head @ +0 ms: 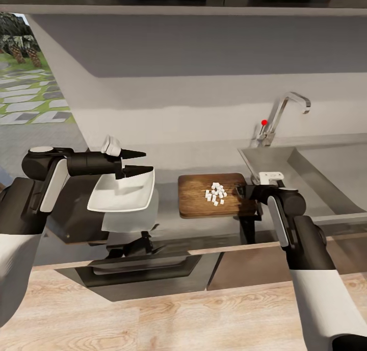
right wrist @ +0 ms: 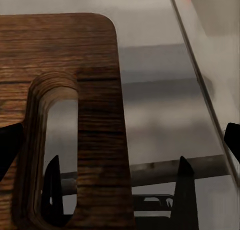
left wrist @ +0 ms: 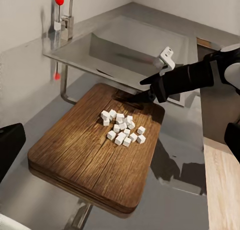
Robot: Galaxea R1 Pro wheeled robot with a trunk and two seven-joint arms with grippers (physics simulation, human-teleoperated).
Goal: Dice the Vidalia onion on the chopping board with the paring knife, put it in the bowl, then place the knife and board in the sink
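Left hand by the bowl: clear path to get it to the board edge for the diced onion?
Probably yes. The bowl stands just beside the chopping board, with bare countertop between them. The diced onion sits nearer the right hand.

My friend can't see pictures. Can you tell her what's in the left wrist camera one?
A brown wooden chopping board lies on the grey countertop, with a little pile of white diced onion on it. The right gripper, black, is open at the board's far edge. Behind it are the steel sink and a tap with a red knob.
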